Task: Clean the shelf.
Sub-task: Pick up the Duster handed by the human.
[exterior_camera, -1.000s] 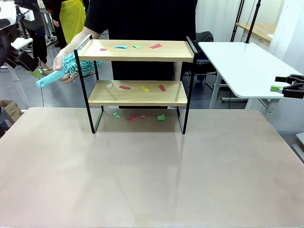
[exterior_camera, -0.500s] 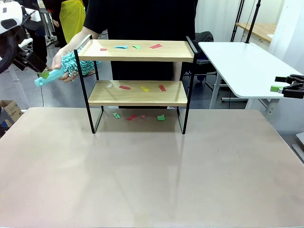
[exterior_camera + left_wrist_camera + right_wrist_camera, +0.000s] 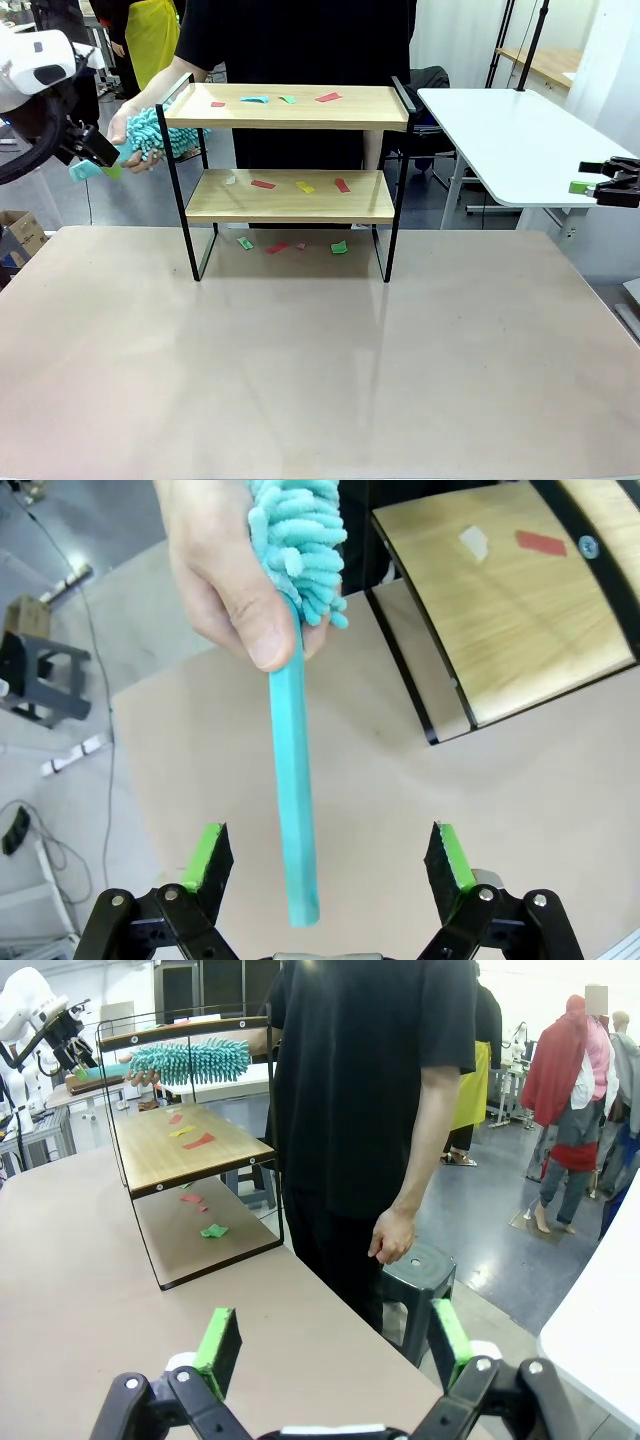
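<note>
Centrally, the shelf (image 3: 290,121) is shown upright on the far half of the beige table (image 3: 320,380), directly in front of a person in a black top (image 3: 300,40). Both wood boards, and the table surface under the lower one, are strewn w/ small paper scraps (image 3: 263,184) (red, green, yellow, teal).

L gripper (image 3: 327,855): jaws spread wide, nothing pinched. In the L wrist view, the free end of a teal duster (image 3: 295,780) handle is seen btw. the two green pads, apart from both. The upper handle is gripped by the person's hand (image 3: 225,570), w/ the fluffy head above the fist. In the front view the gripper is placed at upper left, just beside the hand, and the shelf lies to its right. The duster head is interposed btw. gripper and black frame, approx. level w/ the top board. Gripper and shelf are seen apart. In the wrist view a corner of the lower board is shown at upper right, beyond the pads.

R gripper (image 3: 334,1338): jaws spread wide, empty. In the front view it is placed at the far right edge, by a white side table (image 3: 520,140), well apart from the shelf. In the R wrist view the shelf is seen end-on at upper left, across the table, far beyond the pads.
</note>
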{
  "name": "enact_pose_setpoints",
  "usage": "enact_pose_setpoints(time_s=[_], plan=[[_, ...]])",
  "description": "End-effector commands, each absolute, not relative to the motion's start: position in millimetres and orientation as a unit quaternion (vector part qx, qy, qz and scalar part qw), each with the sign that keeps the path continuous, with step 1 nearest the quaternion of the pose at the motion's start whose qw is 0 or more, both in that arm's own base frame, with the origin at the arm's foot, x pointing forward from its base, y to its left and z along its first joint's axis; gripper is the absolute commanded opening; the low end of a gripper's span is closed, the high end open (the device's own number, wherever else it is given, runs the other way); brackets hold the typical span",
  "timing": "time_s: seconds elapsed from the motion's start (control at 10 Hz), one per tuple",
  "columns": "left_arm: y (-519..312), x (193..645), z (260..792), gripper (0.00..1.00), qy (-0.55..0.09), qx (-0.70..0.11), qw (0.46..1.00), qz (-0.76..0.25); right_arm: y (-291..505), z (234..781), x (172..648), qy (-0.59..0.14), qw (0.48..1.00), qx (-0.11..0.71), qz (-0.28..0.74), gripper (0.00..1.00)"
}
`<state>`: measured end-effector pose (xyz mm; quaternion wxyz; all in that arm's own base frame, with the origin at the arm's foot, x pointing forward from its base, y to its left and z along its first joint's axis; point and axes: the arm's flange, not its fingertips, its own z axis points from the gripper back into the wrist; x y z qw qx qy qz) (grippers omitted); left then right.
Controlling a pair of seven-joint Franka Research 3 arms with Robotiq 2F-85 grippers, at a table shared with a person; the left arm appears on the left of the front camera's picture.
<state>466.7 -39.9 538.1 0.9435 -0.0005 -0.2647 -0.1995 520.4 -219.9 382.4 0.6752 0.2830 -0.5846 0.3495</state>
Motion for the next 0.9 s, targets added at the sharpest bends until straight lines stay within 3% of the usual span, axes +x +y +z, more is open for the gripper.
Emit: enact_pose_setpoints(time_s=[0.0,0.1,0.2,0.3,0.4,0.5,0.6,0.8], plan=[[-41.7,473.6,542.8,1.00,-0.269,0.014,0.947,-0.177,-216.7,386.6,521.3,-0.582,0.681,0.283,0.344,1.00],[-40.7,475.2,542.3,1.00,-0.268,0.013,0.948,-0.175,-216.7,386.6,521.3,-0.582,0.681,0.283,0.344,1.00],[-40.4,475.5,541.9,0.41,-0.270,0.017,0.948,-0.168,-216.7,386.6,521.3,-0.582,0.681,0.283,0.344,1.00],[-41.6,475.3,542.3,0.41,-0.273,0.022,0.948,-0.163,-216.7,386.6,521.3,-0.582,0.681,0.283,0.344,1.00],[-41.2,475.0,542.8,0.00,-0.272,0.023,0.948,-0.161,-216.7,386.6,521.3,-0.582,0.681,0.283,0.344,1.00],[-40.8,474.0,543.3,0.35,-0.272,0.024,0.948,-0.161,-216.7,386.6,521.3,-0.582,0.681,0.283,0.344,1.00],[-40.7,473.9,542.8,0.00,-0.269,0.024,0.949,-0.162,-216.7,386.6,521.3,-0.582,0.681,0.283,0.344,1.00],[-40.1,474.2,542.1,0.00,-0.266,0.024,0.951,-0.159,-216.7,386.6,521.3,-0.582,0.681,0.283,0.344,1.00]])
